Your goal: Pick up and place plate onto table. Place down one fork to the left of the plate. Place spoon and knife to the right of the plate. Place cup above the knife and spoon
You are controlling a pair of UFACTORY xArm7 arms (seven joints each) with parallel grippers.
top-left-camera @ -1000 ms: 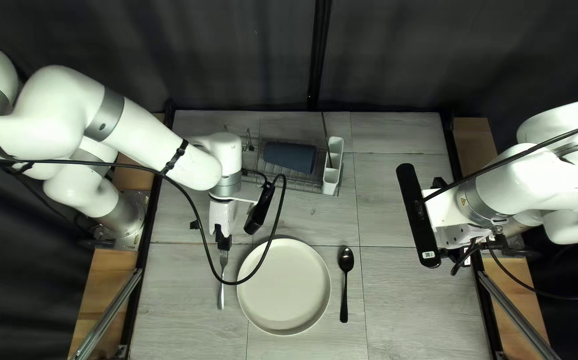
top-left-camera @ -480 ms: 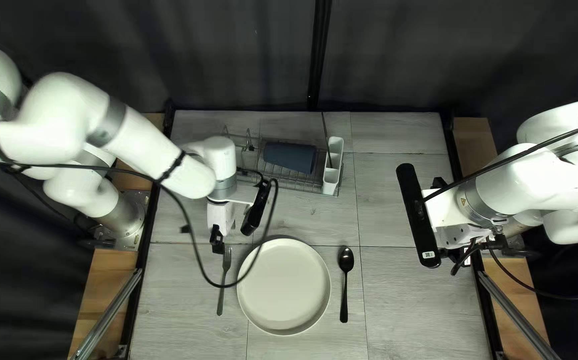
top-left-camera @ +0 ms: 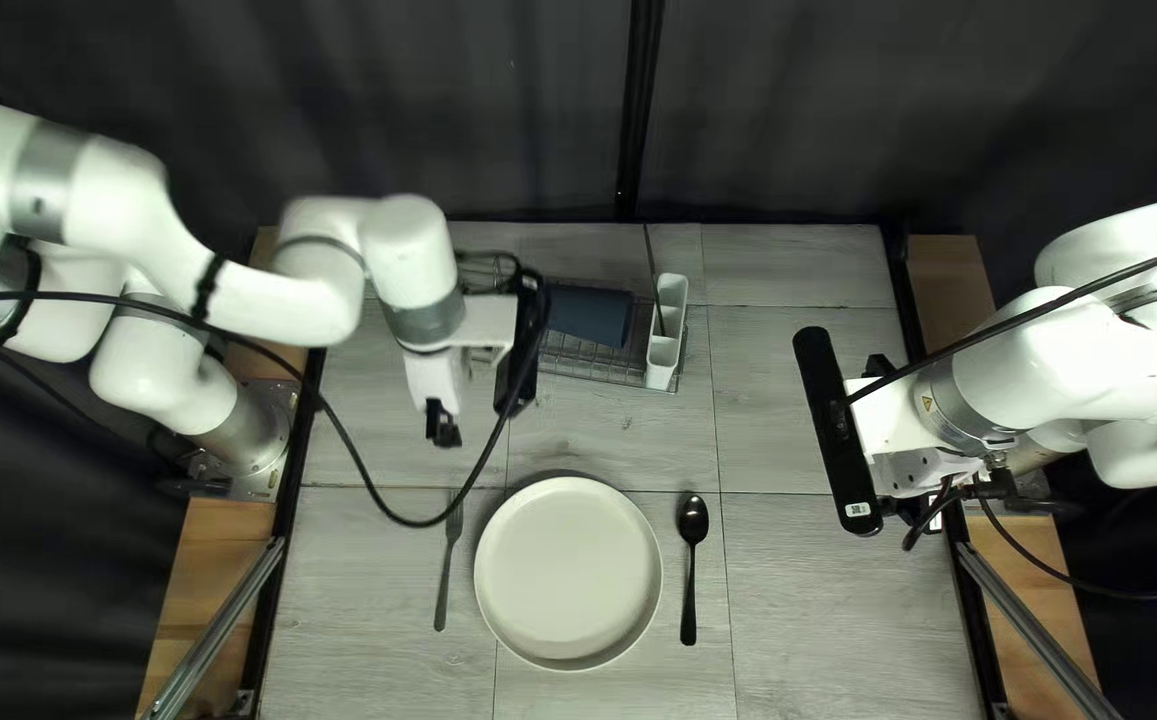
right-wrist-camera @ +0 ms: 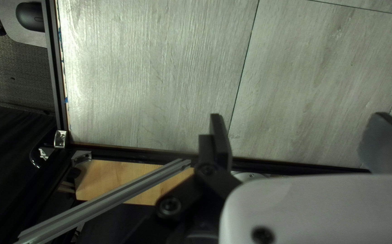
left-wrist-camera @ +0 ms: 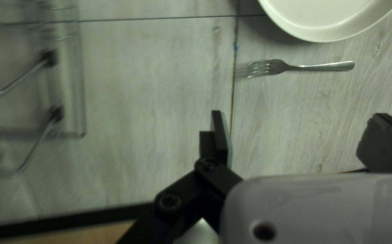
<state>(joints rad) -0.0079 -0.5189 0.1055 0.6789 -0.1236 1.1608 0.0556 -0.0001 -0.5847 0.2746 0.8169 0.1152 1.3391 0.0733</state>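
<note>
The left gripper [top-left-camera: 444, 434], its fingers spread wide, had drawn back from the fork [top-left-camera: 444, 587] toward the dish rack [top-left-camera: 592, 363], while the fork lay just left of the plate [top-left-camera: 569, 574].

Pretty clearly a robotics lab setup, tbh. There's a white jointed robot arm [top-left-camera: 265, 304] on the left and another white jointed robot arm [top-left-camera: 1072, 367] on the right, black cables [top-left-camera: 425, 523] looping off them, bare silver metal struts [top-left-camera: 212, 630], and a plain dark fabric curtain [top-left-camera: 805, 107] behind the grey wood-look bench [top-left-camera: 845, 614]. The round cream plate [top-left-camera: 569, 574] is the homey bit lol.
</note>
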